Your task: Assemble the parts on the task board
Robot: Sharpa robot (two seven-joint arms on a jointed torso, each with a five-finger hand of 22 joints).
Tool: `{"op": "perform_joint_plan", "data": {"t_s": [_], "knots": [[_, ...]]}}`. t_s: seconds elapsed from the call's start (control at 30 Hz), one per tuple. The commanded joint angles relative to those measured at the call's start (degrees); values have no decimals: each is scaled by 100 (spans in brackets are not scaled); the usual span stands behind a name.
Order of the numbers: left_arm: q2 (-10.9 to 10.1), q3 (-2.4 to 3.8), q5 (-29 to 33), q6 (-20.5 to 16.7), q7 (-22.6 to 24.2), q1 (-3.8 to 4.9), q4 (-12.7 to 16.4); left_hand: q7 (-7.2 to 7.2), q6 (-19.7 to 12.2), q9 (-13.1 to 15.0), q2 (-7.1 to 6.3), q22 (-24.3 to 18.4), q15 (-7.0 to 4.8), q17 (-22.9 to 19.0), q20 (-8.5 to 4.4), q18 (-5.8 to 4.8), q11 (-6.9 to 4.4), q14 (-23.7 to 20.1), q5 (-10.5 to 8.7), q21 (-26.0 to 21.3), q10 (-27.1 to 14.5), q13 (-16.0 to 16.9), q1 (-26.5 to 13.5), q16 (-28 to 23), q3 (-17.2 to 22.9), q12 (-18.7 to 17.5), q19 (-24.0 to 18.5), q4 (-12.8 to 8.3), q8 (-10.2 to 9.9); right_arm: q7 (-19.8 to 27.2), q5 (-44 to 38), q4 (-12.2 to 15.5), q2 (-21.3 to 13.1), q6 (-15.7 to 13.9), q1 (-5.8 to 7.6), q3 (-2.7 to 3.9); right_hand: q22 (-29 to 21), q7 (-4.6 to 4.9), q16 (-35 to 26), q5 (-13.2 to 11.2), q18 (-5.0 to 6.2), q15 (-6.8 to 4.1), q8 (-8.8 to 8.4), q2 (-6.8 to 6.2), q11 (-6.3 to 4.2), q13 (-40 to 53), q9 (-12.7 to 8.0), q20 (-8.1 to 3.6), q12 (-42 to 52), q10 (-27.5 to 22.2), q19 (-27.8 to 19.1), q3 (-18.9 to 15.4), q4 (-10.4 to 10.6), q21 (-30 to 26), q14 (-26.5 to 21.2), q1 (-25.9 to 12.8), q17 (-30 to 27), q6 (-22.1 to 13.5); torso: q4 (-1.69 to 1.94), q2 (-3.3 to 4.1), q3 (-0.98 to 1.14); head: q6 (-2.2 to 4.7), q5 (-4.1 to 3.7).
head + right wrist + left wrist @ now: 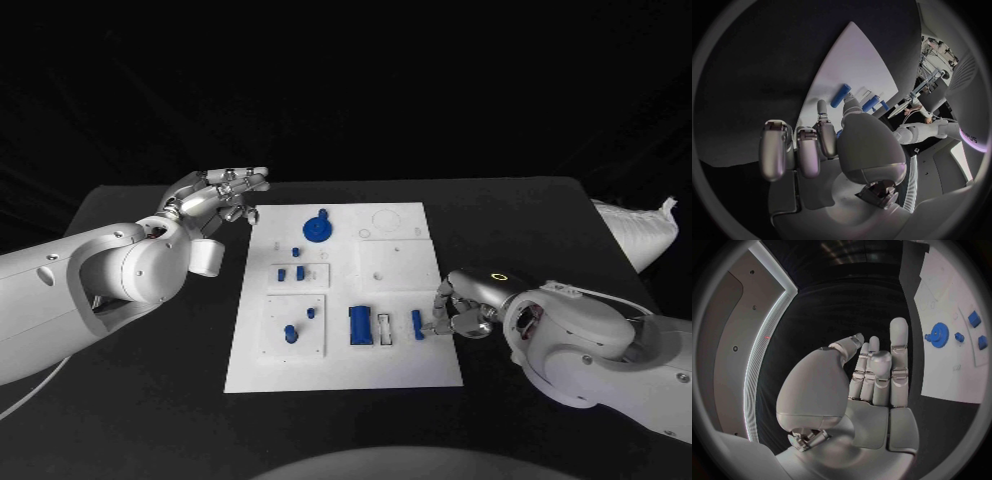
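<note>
The right hand (464,312) pinches a small blue part (418,323) at the task board (389,370) edge. The left hand (219,198) hovers beside the board — fingers spread, holding nothing.

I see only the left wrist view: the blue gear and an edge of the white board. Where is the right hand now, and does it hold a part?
Observer: In the head view, the right hand is at the right edge of the task board, toward the near end. Its fingertips are at a narrow blue part. I cannot tell if it grips it.
Operator: What lies beside that part?
Observer: A larger blue block is further in on the board, with a pale rectangular piece between them.
Operator: And where is the left hand relative to the board?
Observer: The left hand is beside the board's far left corner, off the board, fingers apart, holding nothing.
</note>
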Motion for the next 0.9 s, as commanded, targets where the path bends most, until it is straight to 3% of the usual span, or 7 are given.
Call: {"op": "perform_joint_plan", "data": {"t_s": [0.03, 0.2, 0.33, 0.53, 0.7, 0.9], "knots": [[-3, 3, -31, 126, 18, 3, 14, -15, -40, 2, 57, -3, -2, -5, 14, 81, 8, -33, 24, -16, -41, 5, 6, -14, -1, 28, -39, -22, 33, -86, -502, -16, 47, 153, -12, -1, 2, -7, 8, -27, -86, -41, 30, 18, -35, 466, 10, -21, 32, -5, 40, 25, 17, 13, 548, -9, 1229, 33, 0, -3, -1, -3, -11], [0, 3, -31, 135, 12, 3, 10, -15, -42, 2, 55, -5, -2, -11, 14, 81, 9, -34, 23, -20, -44, 7, 0, -15, -4, 37, -40, -20, 35, -117, -700, -83, 252, 118, -52, 0, 5, -12, 6, -44, -86, -45, 39, 10, -39, 468, 20, -24, 33, -3, 41, 23, 22, 14, 548, -9, 1225, 49, -11, 1, 2, -4, -18], [12, 3, -31, 148, 3, 3, 7, -15, -42, 2, 55, -5, -2, -11, 14, 81, 9, -34, 23, -20, -44, 7, 0, -15, -4, 37, -40, -20, 35, -130, -754, -132, 402, 104, -113, 0, 4, -16, 3, -70, -86, -50, 44, 6, -43, 470, 31, -28, 34, -1, 40, 16, 43, 13, 547, -26, 1221, 61, 20, 1, 4, -16, -16], [-3, 3, -31, 148, -8, 3, 5, -15, -42, 2, 55, -5, -2, -11, 14, 81, 9, -34, 23, -20, -44, 7, 0, -15, -4, 37, -40, -20, 35, -136, -775, -156, 463, 74, -145, 0, 2, -17, 1, -74, -86, -50, 45, 7, -44, 469, 32, -29, 32, -1, 40, 15, 48, 12, 546, -30, 1218, 63, 18, 4, -3, -22, -2], [-11, 3, -33, 150, -14, 3, 4, -15, -42, 2, 55, -5, -2, -11, 14, 81, 9, -34, 23, -20, -44, 7, 0, -15, -4, 37, -40, -20, 35, -129, -767, -134, 477, 12, -153, 1, 6, -18, 3, -79, -87, -51, 46, 9, -45, 473, 35, -30, 38, 2, 41, 14, 56, 14, 547, -37, 1222, 65, 12, 5, 8, -27, 9], [-10, 3, -37, 155, -17, 3, -1, -15, -42, 2, 55, -5, -2, -11, 14, 81, 9, -34, 23, -20, -44, 7, 0, -15, -4, 37, -40, -20, 35, -119, -734, -106, 481, -77, -155, 1, 2, -19, 4, -81, -86, -52, 47, 9, -45, 475, 36, -31, 40, 3, 39, 13, 60, 11, 547, -41, 1223, 67, 16, 0, 6, -25, 7]]}}
